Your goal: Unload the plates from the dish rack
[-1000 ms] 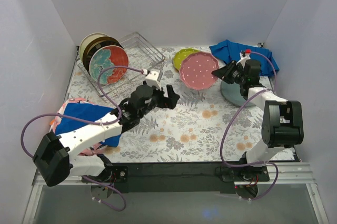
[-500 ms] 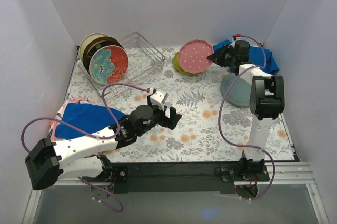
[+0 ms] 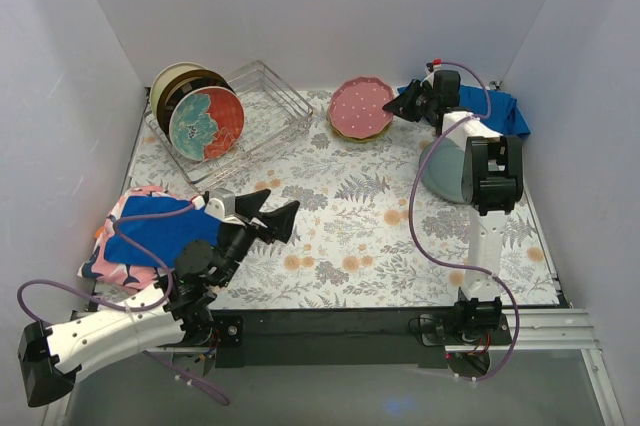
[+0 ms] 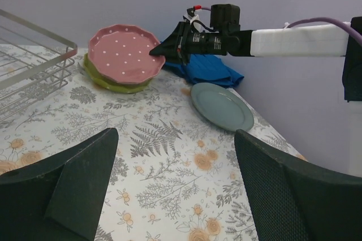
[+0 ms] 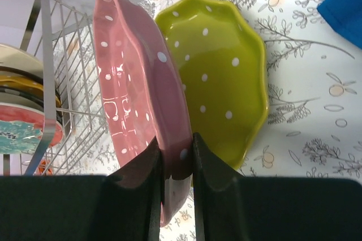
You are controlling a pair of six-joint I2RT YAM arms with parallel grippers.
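The dish rack (image 3: 262, 108) stands at the back left with three plates upright in it: a cream one (image 3: 170, 80), a dark-rimmed one behind the front plate, and a teal-red floral plate (image 3: 207, 123) in front. My right gripper (image 3: 404, 108) is shut on the rim of the pink scalloped plate (image 3: 361, 106), which hangs tilted over the lime-green dotted plate (image 3: 343, 132) on the table. In the right wrist view the fingers (image 5: 151, 164) pinch the pink rim (image 5: 136, 94) in front of the green plate (image 5: 220, 71). The grey-teal plate (image 3: 443, 174) lies flat on the right. My left gripper (image 3: 268, 216) is open and empty, high over the near-left table.
A blue cloth (image 3: 500, 111) lies bunched at the back right behind the right arm. Another blue cloth (image 3: 160, 231) lies over a pink patterned thing at the left edge. White walls close in the table on three sides.
My right gripper carried the pink plate back and left to above the lime-green plate. My left arm drew back from the table's middle to the near left, jaws open.
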